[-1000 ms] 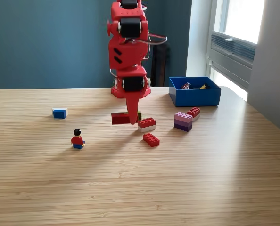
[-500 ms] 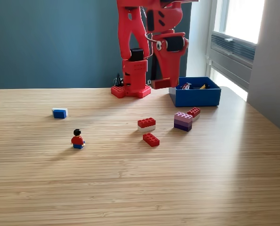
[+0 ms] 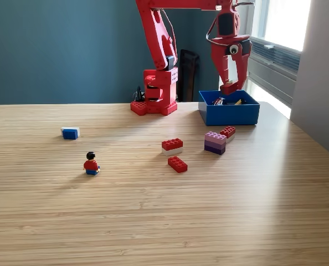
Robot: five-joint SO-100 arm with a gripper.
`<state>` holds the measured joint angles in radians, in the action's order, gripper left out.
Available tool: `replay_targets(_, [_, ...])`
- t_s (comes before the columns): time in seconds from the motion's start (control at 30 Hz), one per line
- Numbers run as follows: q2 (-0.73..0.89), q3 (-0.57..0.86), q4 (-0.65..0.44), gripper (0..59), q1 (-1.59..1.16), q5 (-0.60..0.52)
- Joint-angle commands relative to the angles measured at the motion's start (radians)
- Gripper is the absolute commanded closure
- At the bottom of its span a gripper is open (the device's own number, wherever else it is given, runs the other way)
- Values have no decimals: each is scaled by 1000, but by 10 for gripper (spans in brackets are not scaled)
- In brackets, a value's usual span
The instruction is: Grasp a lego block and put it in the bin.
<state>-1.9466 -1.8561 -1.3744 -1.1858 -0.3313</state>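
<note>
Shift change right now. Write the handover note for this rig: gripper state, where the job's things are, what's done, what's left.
Gripper: hanging over the blue bin, tip pointing down; it holds a red block.
Bin: far right of the table in the exterior view, with a few small pieces inside.
On the table: red-on-white block, flat red block, purple block, small red block, blue-and-white block, minifigure.
Done: some pieces binned.
Left: probably those loose blocks.

The red arm (image 3: pixel 163 61) stretches toward the exterior view's right, wrist bent down, fingers (image 3: pixel 231 86) pointing downward.
</note>
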Motion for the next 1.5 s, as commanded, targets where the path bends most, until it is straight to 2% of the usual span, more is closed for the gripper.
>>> replay_targets(0.03, [-64, -18, 44, 586, -129, -18])
replay_targets(0.23, [-64, -55, 63, 583, -126, 0])
replay_targets(0.27, [-64, -60, 63, 540, -124, 8])
replay_targets(0.33, [-64, -64, 61, 395, -120, 15])
replay_targets(0.37, [-64, -64, 61, 347, -117, 14])
replay_targets(0.47, [-64, -60, 61, 299, -107, 6])
replay_targets(0.57, [-64, -51, 61, 309, -94, -3])
replay_targets(0.63, [-64, -43, 61, 344, -71, -6])
replay_targets(0.7, [-64, -32, 61, 419, -31, -6])
replay_targets(0.77, [-64, -18, 63, 533, 31, -9])
replay_targets(0.83, [-64, -8, 63, 585, 104, 0])
replay_targets(1.03, [-64, -3, 120, 585, 402, 74])
replay_targets(1.27, [-64, -14, 195, 585, 761, 225])
replay_targets(1.5, [-64, -71, 285, 585, 948, 336])
